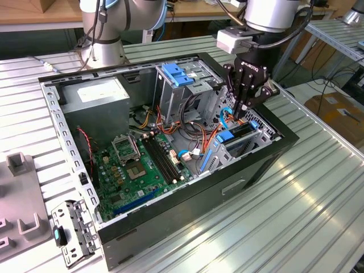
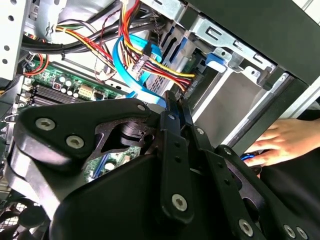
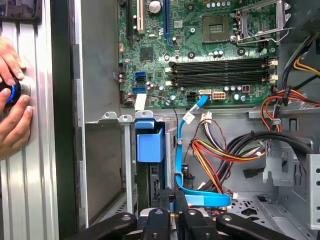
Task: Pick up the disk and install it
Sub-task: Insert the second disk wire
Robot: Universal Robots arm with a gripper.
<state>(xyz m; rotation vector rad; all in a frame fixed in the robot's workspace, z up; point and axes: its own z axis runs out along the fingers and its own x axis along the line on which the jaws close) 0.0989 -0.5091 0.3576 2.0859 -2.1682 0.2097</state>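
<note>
Black gripper fingers, pressed together on what is probably a cable, sit nearest us; we judge the disk directly beyond, standing on edge in its bay at the case's front corner.

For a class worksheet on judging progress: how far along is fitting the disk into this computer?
Done: the disk already stands in its bay. In hand: probably a cable; the shut gripper is right above the disk. Left: whether it is fully seated cannot be told.

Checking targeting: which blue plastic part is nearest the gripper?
The blue disk carrier in the low bay, just below the gripper; the blue latch sits atop the tall cage, farther off.
</note>
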